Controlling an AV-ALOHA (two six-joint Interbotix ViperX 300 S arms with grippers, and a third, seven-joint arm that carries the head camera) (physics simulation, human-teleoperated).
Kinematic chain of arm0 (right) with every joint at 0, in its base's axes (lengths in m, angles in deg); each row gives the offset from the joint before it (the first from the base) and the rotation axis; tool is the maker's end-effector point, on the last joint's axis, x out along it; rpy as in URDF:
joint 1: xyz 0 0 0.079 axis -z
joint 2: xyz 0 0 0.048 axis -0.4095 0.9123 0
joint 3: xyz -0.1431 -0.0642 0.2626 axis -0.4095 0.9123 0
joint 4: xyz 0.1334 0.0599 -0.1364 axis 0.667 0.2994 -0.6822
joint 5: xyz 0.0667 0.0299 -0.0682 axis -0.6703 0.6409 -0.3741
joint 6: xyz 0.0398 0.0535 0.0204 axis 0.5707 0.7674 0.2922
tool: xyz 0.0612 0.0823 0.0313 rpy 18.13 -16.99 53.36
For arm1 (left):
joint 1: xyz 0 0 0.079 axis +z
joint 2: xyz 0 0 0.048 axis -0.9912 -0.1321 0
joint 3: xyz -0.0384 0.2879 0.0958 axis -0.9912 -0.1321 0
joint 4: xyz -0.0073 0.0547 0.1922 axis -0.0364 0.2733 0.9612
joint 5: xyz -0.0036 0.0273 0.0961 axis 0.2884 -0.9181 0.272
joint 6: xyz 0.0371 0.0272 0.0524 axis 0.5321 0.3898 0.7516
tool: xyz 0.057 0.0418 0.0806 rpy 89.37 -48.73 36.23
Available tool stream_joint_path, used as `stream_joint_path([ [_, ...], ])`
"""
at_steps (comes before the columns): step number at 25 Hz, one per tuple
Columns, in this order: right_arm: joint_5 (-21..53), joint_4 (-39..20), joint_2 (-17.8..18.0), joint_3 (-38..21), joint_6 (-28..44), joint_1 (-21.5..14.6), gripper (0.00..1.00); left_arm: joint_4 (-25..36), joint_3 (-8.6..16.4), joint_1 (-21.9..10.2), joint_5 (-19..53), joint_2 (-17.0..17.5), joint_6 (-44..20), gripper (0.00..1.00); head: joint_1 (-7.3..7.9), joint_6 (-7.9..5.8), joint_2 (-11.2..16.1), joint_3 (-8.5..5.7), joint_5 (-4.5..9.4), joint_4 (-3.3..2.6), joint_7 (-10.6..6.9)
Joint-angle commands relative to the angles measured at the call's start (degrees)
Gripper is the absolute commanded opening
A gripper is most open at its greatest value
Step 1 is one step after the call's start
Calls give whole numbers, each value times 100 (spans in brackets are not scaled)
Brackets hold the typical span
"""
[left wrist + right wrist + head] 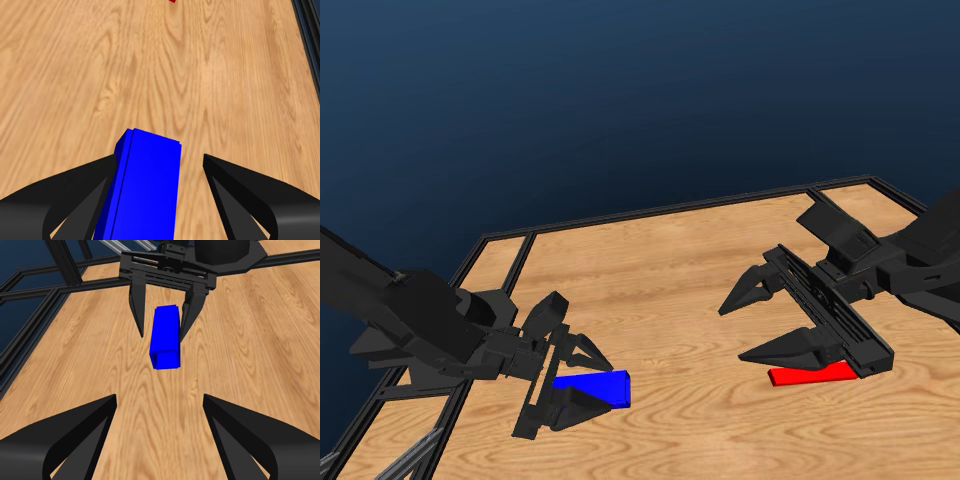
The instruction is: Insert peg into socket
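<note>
Two grippers | left gripper (582, 378) at 7 o'clock, jaws spread around blue socket (601, 387); right gripper (772, 322) at 4 o'clock, jaws parted above red peg (812, 374); both on wooden table (660, 280)

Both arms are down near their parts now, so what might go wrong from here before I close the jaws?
1. The socket sits off-centre in the left gripper, against one jaw with a gap to the other; closing may push or twist it.
2. The peg lies flat, partly hidden under the right gripper, and is missing from the right wrist view; the jaws look short of straddling it, so closing may miss.
</note>
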Motion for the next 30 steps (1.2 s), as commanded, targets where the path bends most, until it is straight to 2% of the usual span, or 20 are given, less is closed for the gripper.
stream_joint_path([
  [1, -260, 70, -68, -50, 1, -108, 100, -230, -58, -276, -324, -187, -335, 100, 40, -5, -78, -29, -66, 10, -44],
  [5, -343, 175, -16, 21, 40, -218, 100, -424, -166, -476, -284, -372, -620, 100, 86, -7, -92, -19, -71, 20, -92],
  [6, -359, 155, -15, 50, 64, -324, 100, -356, -172, -315, -160, -379, -484, 100, 99, -10, -94, -18, -72, 22, -108],
  [7, -382, 233, -9, 67, 94, -259, 100, -414, -325, -554, -245, -544, -769, 100, 109, -12, -95, -17, -70, 24, -125],
  [8, -369, 228, 33, 85, 95, -265, 100, -444, -366, -628, -329, -699, -871, 100, 113, -13, -95, -17, -68, 25, -134],
  [10, -562, 263, 76, 195, 205, -339, 100, -516, -375, -753, -534, -726, -954, 100, 122, -22, -89, -17, -69, 24, -161],
  [11, -420, 290, 80, 170, 228, -305, 100, -596, -351, -885, -673, -777, -996, 0, 127, -26, -88, -18, -66, 24, -175],
  [12, -376, 290, 75, 155, 244, -296, 100, -508, -290, -560, -642, -614, -731, 0, 133, -33, -88, -17, -67, 23, -189],
  [13, -551, 304, 122, 240, 388, -328, 100, -605, -238, -914, -707, -761, -981, 0, 139, -42, -88, -17, -65, 23, -201],
  [15, -274, 308, 150, 258, 291, -300, 100, -639, -282, -945, -635, -755, -1118, 0, 147, -53, -87, -18, -65, 22, -221],
  [17, -267, 405, 96, 373, 486, -364, 100, -531, -355, -888, -706, -763, -975, 0, 140, -77, -90, -16, -65, 12, -257],
  [18, -239, 377, 68, 439, 612, -386, 100, -618, -308, -675, -888, -714, -824, 0, 129, -97, -89, -15, -68, 4, -279],
  [19, -425, 307, 126, 581, 844, -450, 100, -522, -395, -801, -889, -848, -978, 0, 111, -122, -89, -13, -64, -8, -309],
  [20, -260, 413, 13, 522, 789, -457, 100, -596, -321, -685, -941, -735, -867, 0, 87, -154, -89, -13, -57, -23, -332],
  [25, -50, 579, -31, 862, 1158, -752, 100, -594, -325, -687, -968, -740, -909, 0, 6, -355, -79, -22, -39, -92, -355],
  [26, 11, 638, -16, 958, 1231, -811, 100, -497, -346, -698, -1024, -773, -647, 0, -20, -403, -75, -23, -29, -111, -375],
  [27, 80, 580, -30, 1029, 1374, -848, 100, -462, -200, -694, -1198, -683, -688, 0, -51, -449, -72, -23, -14, -132, -397],
  [28, 80, 559, -35, 1099, 1598, -866, 100, -326, -298, -455, -1045, -662, -639, 0, -83, -485, -70, -22, -4, -150, -421],
  [29, -92, 747, -80, 1251, 1596, -974, 100, -387, -282, -595, -1150, -779, -685, 0, -114, -530, -72, -21, 11, -169, -416],
  [30, 56, 705, -57, 1197, 1551, -1003, 100, -257, -223, -516, -1062, -727, -749, 0, -130, -549, -72, -21, 15, -178, -407],
])
